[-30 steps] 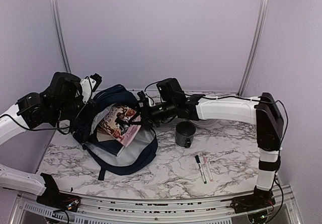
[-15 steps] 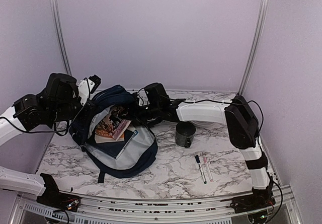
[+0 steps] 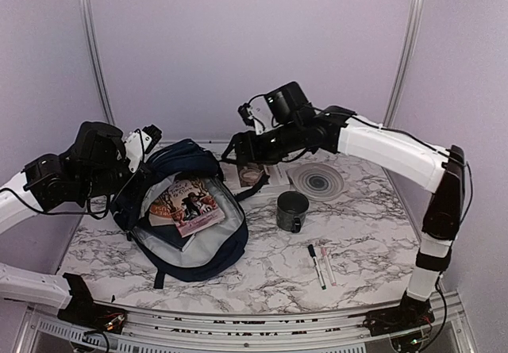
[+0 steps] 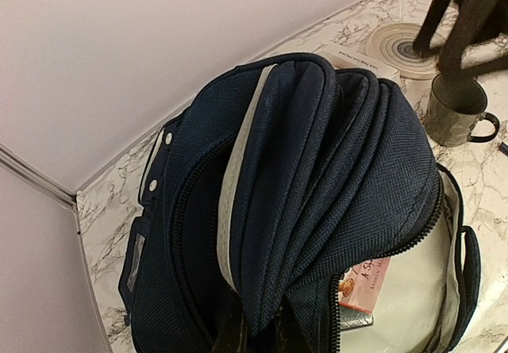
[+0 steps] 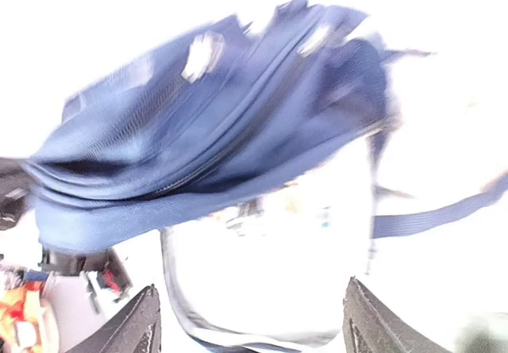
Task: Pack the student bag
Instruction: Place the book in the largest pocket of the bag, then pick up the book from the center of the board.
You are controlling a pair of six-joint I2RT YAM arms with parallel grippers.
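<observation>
Left of centre on the table (image 3: 365,242), the student bag (image 3: 208,251) lies unzipped with a book (image 3: 186,202) inside; a mug (image 3: 292,210) and two markers (image 3: 321,266) lie outside, so packing is judged part done. Its long axis runs far to near, top end rearward, mouth upward. The left gripper (image 3: 145,143) pinches the bag's top rim, and the right gripper (image 5: 250,305) is spread wide and empty.

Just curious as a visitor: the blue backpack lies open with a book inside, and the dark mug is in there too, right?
Not quite: the mug stands on the table beside the backpack, outside it, as the top view shows. The backpack does lie open with a book inside.
</observation>
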